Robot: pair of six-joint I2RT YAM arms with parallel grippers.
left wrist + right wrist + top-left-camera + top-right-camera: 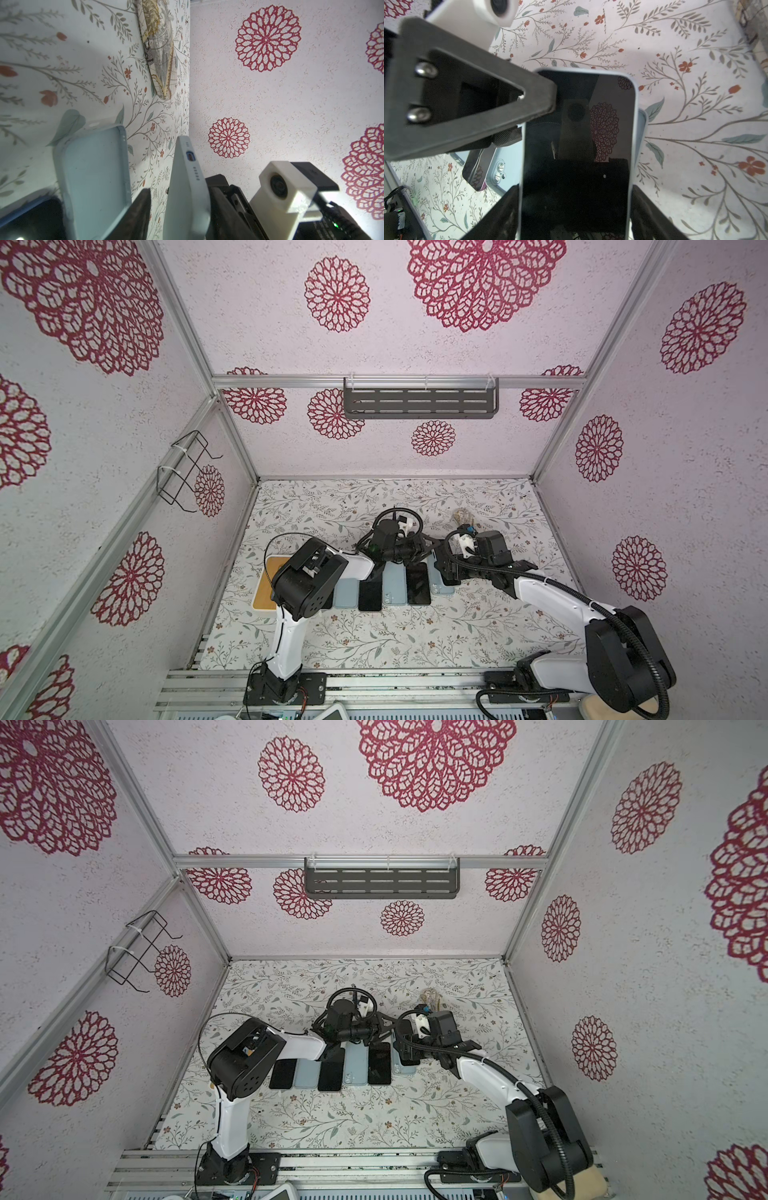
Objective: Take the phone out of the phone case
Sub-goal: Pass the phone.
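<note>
Above the table (pixel 374 635) | phone (pixel 575 145) inside phone case (pixel 187 187) | right pincer (pixel 575 197) grips case | left pincer (pixel 180 197) astride it, grip unclear

Both arms have black bases on the metal rail (pixel 374 686). The left arm (pixel 286 639) and right arm (pixel 552 593) have white tubes and fat black joints. A ribbed black cable (pixel 642 645) runs from the rail up the right arm. One black finger (pixel 436 137) has two shiny screws (pixel 426 69).

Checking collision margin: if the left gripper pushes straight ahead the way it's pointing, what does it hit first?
The cased phone: its port end sits between the fingers of the left gripper, held by the right gripper. Just behind looks to be the right gripper; depth unclear.
</note>
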